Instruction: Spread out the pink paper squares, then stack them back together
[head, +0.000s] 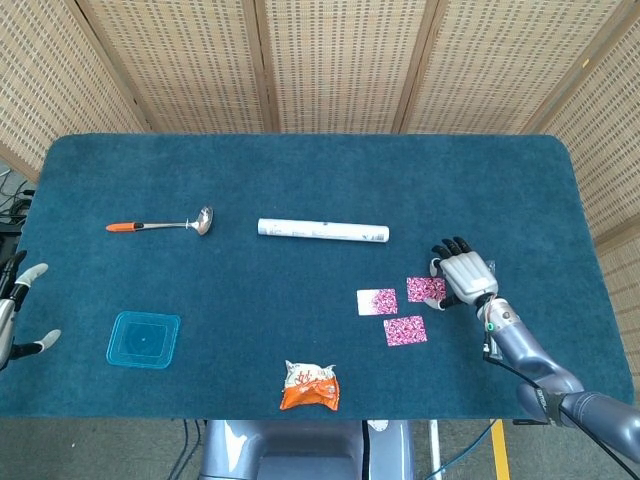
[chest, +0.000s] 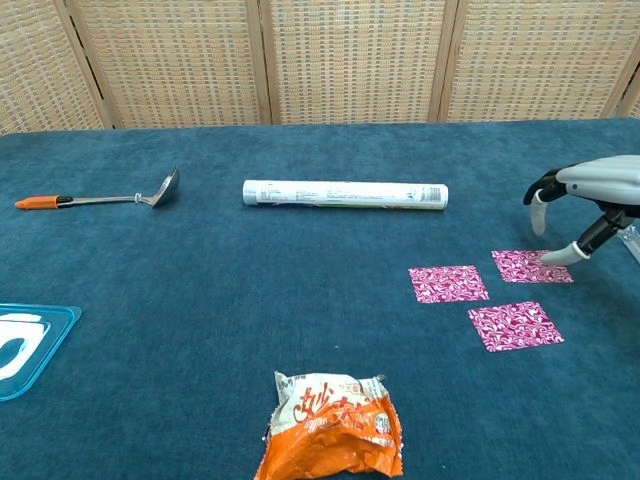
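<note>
Three pink patterned paper squares lie apart on the blue cloth: a left one (head: 377, 301) (chest: 448, 283), a right one (head: 426, 289) (chest: 531, 266) and a near one (head: 405, 330) (chest: 515, 325). My right hand (head: 463, 276) (chest: 584, 195) hovers at the right square's right edge with fingers spread and nothing in it. Its thumb tip sits at that square's edge; I cannot tell whether it touches. My left hand (head: 14, 312) stays at the table's far left edge, fingers apart and empty, seen only in the head view.
A white tube (head: 323, 231) (chest: 345, 194) lies behind the squares. A ladle with an orange handle (head: 160, 225) (chest: 100, 198) is at the left. A blue lid (head: 143, 339) (chest: 25, 345) and an orange snack packet (head: 310, 386) (chest: 333, 425) sit near the front edge.
</note>
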